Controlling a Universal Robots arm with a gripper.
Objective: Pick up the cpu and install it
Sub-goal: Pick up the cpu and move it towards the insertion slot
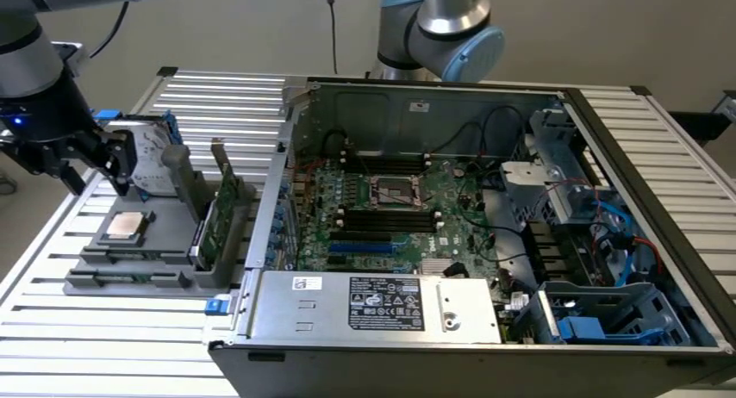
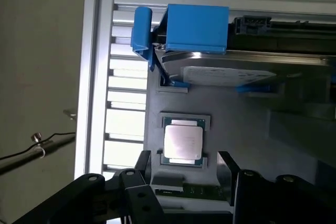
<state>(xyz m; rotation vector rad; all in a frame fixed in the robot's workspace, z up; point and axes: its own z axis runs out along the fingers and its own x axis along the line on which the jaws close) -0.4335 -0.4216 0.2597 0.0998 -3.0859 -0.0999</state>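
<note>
Gripper (image 1: 100,181) is hovering just above the cpu (image 2: 183,141), fingers (image 2: 143,162) standing spread, apparently to straddle the chip lying flat in its tray (image 2: 239,129) recess.

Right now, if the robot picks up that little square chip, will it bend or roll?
The cpu looks flat and metal-topped, so it's probably stiff and won't roll. It's small and thin, so likely light. Its smooth top catches light, so it might be slippery.

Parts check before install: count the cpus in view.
1. The cpu lies on the grey tray at the exterior view's left, near the open claw. The socket looks empty; others may be hidden.
</note>
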